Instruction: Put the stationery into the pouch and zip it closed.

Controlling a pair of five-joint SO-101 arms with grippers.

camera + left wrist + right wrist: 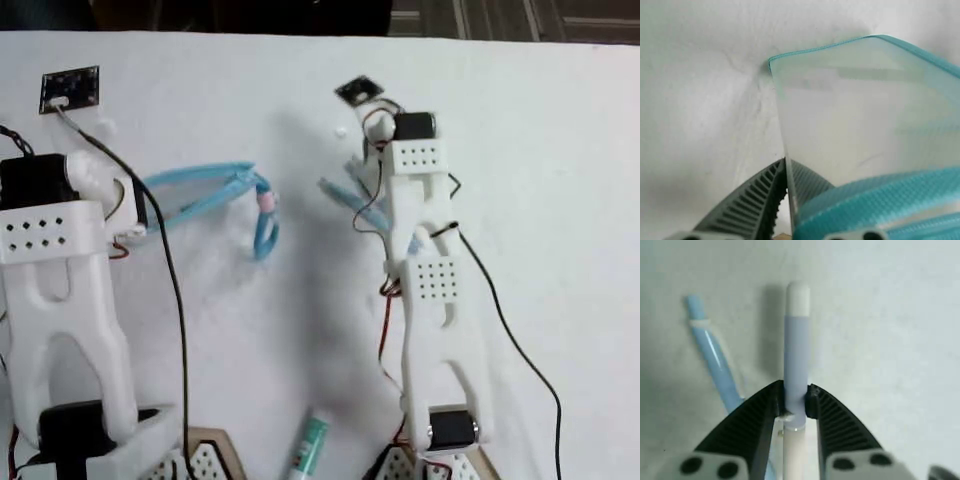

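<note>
Two grips: left end effector [786, 176] pinches the pouch [855, 110] edge; right end effector [795, 401] clamps a pen [796, 340].

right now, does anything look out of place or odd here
Nothing spilled or damaged. The green-and-white marker lies alone at the near edge of the table, well apart from the pouch held by the left gripper and the pen in the right gripper.

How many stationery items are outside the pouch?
3: a white-tipped pen in the right gripper, a blue pen lying beside it, a green-capped marker between the arm bases. Others may be hidden.
</note>
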